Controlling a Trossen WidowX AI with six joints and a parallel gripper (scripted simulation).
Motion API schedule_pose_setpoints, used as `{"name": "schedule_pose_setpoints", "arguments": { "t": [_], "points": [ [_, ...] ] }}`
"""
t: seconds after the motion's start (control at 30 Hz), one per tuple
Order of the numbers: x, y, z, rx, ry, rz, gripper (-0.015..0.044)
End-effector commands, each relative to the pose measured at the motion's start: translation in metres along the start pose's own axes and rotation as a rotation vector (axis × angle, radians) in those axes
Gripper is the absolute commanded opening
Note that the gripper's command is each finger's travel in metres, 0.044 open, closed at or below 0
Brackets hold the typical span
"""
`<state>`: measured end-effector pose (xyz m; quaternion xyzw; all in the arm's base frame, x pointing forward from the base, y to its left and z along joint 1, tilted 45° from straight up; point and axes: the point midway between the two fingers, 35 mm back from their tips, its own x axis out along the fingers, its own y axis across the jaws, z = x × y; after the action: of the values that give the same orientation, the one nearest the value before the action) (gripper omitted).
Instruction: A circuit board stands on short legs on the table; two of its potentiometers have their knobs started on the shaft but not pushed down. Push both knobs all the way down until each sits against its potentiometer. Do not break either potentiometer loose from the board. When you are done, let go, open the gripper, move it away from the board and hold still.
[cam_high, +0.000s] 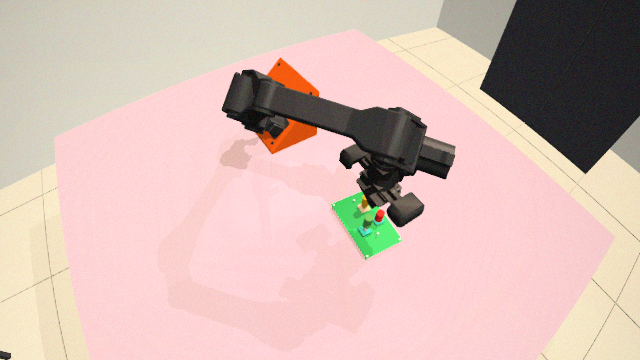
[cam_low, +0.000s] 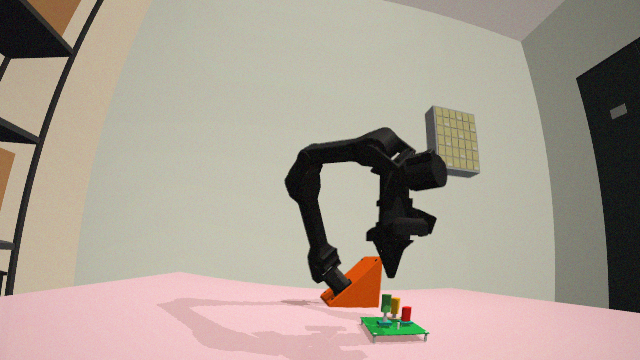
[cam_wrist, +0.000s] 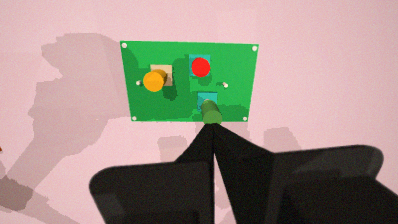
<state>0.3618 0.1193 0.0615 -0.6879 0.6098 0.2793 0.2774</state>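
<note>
The green circuit board (cam_high: 370, 247) (cam_low: 411, 330) (cam_wrist: 235, 62) stands on short legs. The green knob (cam_high: 368, 220) (cam_low: 386, 303) (cam_wrist: 212, 118) stands high on its shaft, with bare shaft showing above its teal potentiometer (cam_high: 365, 231) (cam_low: 384, 323). The orange-yellow knob (cam_high: 364, 202) (cam_low: 396, 305) (cam_wrist: 153, 81) also shows a little shaft above its beige potentiometer (cam_wrist: 168, 74). The red knob (cam_high: 380, 215) (cam_low: 406, 313) (cam_wrist: 201, 67) sits low against its teal potentiometer. My gripper (cam_low: 391, 276) (cam_wrist: 211, 129) is shut and empty, pointing down above the knobs with a visible gap. In the wrist view its tips appear beside the green knob.
The orange wedge base (cam_high: 295, 75) (cam_low: 367, 290) of the arm stands behind the board on the pink table (cam_high: 475, 280) (cam_low: 125, 315). Small pale pins rise from the board near the knobs. The arm's shadow falls across the table and partly over the board.
</note>
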Motion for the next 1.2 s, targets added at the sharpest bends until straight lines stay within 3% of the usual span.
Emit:
{"name": "schedule_pose_setpoints", "arguments": {
  "t": [0.0, 1.17],
  "points": [
    [-0.001, -0.004, -0.005, -0.122, 0.01, 0.002, 0.0],
    [0.026, -0.005, -0.007, -0.144, 0.012, 0.002, 0.0]
  ]
}}
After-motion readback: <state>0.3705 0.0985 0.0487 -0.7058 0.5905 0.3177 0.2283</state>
